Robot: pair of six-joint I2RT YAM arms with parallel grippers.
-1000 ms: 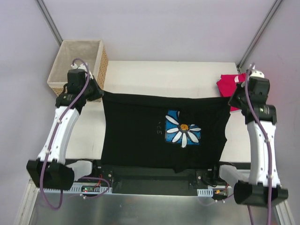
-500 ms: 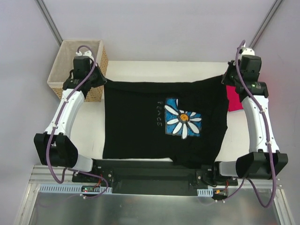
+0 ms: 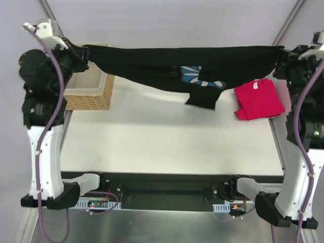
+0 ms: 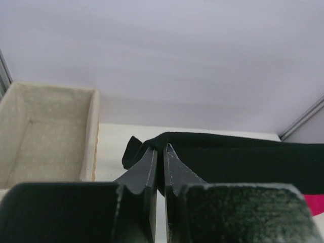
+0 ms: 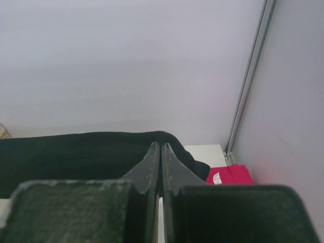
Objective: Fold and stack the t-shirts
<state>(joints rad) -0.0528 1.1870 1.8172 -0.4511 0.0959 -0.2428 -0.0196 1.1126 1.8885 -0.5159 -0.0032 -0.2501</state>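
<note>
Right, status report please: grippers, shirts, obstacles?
Left gripper, right gripper shut on black daisy-print t-shirt, stretched aloft. Plain pinkish-red t-shirt on white table. Woven wicker basket near left end.

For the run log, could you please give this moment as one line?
left gripper: shut on black shirt; right gripper: shut on black shirt; black shirt: stretched aloft; red shirt: on table

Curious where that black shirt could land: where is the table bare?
The table is bare across its middle and near edge. The far corners are crowded: wicker basket by the left one, red shirt on the right. The black shirt hangs stretched over the far edge.
</note>
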